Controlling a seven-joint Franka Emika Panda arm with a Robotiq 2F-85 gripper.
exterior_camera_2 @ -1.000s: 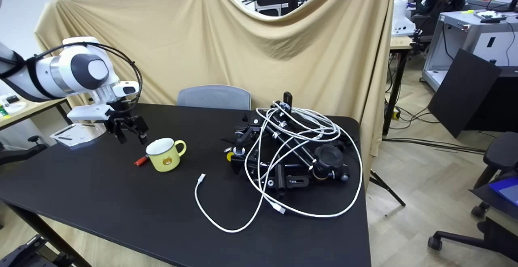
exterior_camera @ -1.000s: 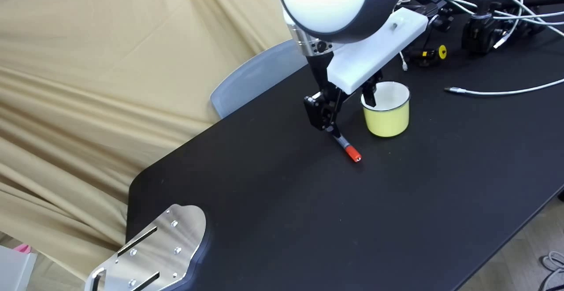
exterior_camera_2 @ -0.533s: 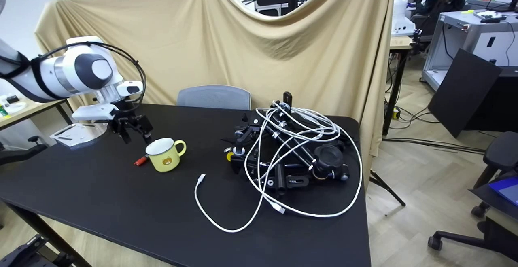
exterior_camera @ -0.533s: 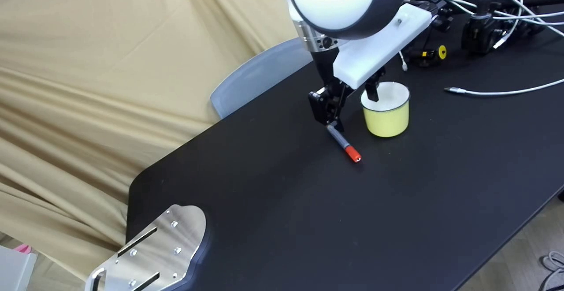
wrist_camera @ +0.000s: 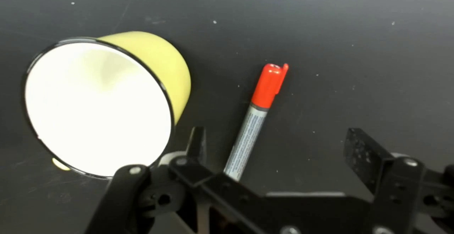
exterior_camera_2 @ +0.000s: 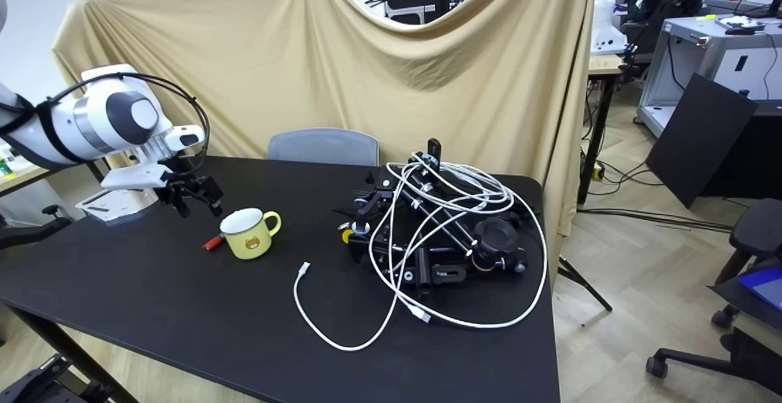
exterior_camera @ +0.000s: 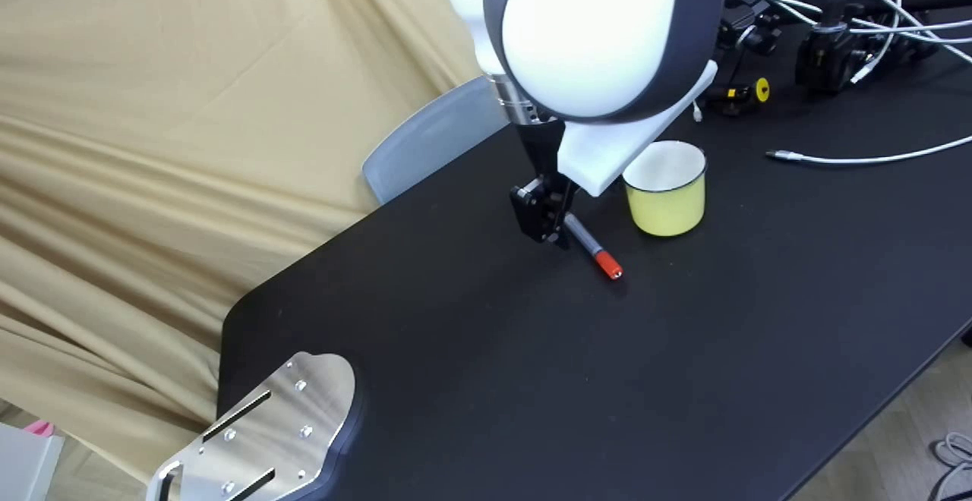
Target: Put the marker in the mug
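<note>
The gripper, its fingers spread apart and holding nothing, has just shifted toward seven o'clock in an exterior view, away from the mug (seemingly for aligning), so the picking remains: the marker lies on the table, at the mug's eight o'clock.

my matt gripper, glossy plastic-looking cap on the marker, smooth, glossy-rimmed mug, matt worktop, brushed metal plate near its rounded corner, creased cloth beyond the far edge
</note>
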